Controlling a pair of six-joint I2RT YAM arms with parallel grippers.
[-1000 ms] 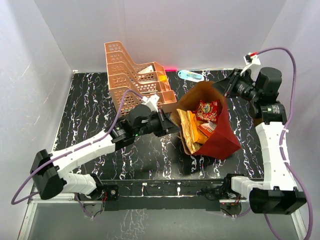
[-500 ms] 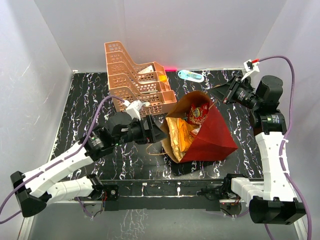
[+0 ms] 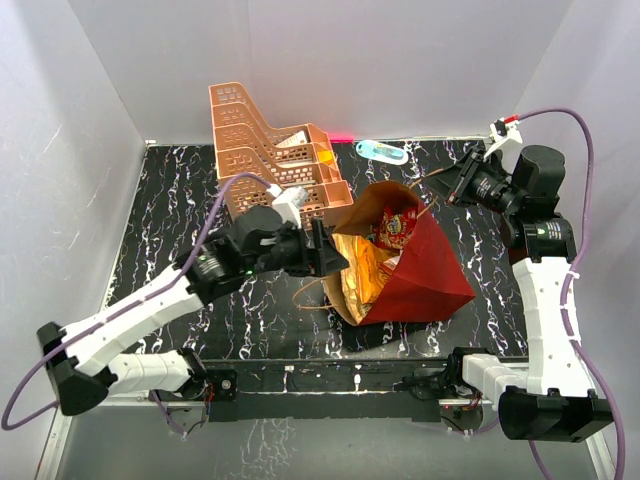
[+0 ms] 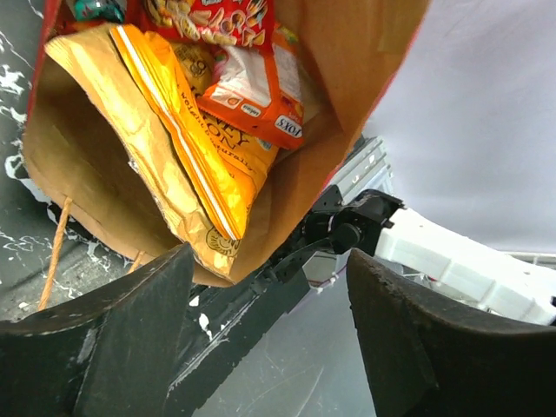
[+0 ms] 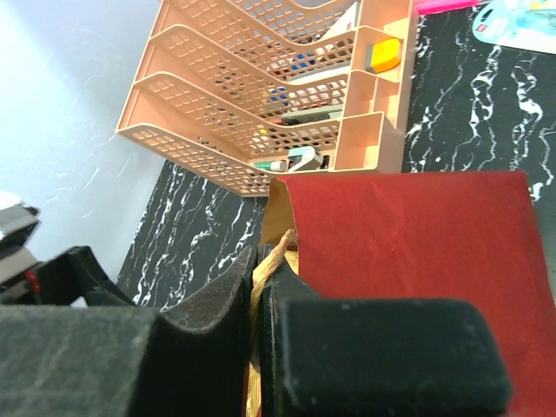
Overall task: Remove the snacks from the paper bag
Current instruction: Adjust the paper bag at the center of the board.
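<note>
The paper bag (image 3: 425,275), red outside and brown inside, lies on the black marbled table (image 3: 170,200) with its mouth facing left. Inside it are snacks: a tan-gold chip bag (image 4: 104,104), an orange chip bag (image 4: 195,152), a red packet (image 4: 217,17) and a small orange-white packet (image 4: 252,87). My left gripper (image 3: 335,262) hangs open just at the bag's mouth, nothing between its fingers (image 4: 95,339). My right gripper (image 3: 455,185) is shut on the bag's twine handle (image 5: 268,261), holding it up above the bag's far side.
A peach tiered rack (image 3: 275,160) stands behind the left gripper, close to the bag's mouth. A small flat light-blue package (image 3: 383,151) lies by the back wall. The bag's other twine handle (image 3: 308,297) loops on the table in front of the mouth.
The left gripper opened, drew back to the left, then came right again to the bag's mouth. The bag shifted slightly leftward. The right gripper kept its hold on the handle.
</note>
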